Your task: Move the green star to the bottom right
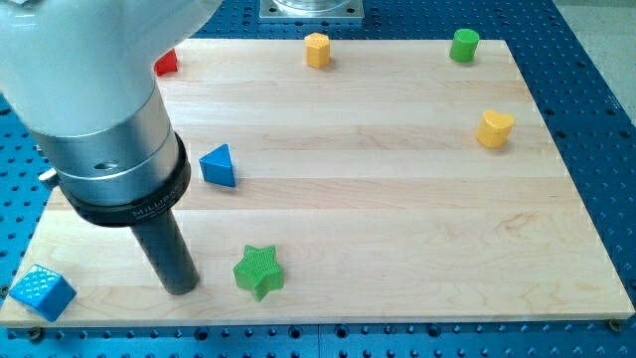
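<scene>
The ribbed green star block (259,271) and blue triangular block (218,166) sit on the pale striped wooden board (397,219). The textured cube (42,292) is blue; the heart-shaped block (494,128) is yellow.

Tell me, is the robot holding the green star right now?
No, nothing is held. My tip is only a rod for pushing, and it rests on the board just to the view's left of the green star, with a small gap between them.

Low on board (397,249): tip (182,289) just left of green star (259,271); blue triangle (218,166) above; blue cube (42,292) bottom-left corner.
</scene>
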Robot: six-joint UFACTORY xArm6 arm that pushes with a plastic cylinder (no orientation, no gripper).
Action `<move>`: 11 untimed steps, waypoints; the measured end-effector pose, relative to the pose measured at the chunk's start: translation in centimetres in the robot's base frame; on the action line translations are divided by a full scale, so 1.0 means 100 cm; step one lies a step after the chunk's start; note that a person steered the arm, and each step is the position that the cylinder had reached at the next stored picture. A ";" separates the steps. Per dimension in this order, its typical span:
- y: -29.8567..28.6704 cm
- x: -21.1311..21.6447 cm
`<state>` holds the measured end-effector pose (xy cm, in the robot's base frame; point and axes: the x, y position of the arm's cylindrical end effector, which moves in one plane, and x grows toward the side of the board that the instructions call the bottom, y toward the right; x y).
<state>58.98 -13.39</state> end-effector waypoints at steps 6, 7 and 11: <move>0.236 0.003; 0.219 0.003; 0.285 -0.045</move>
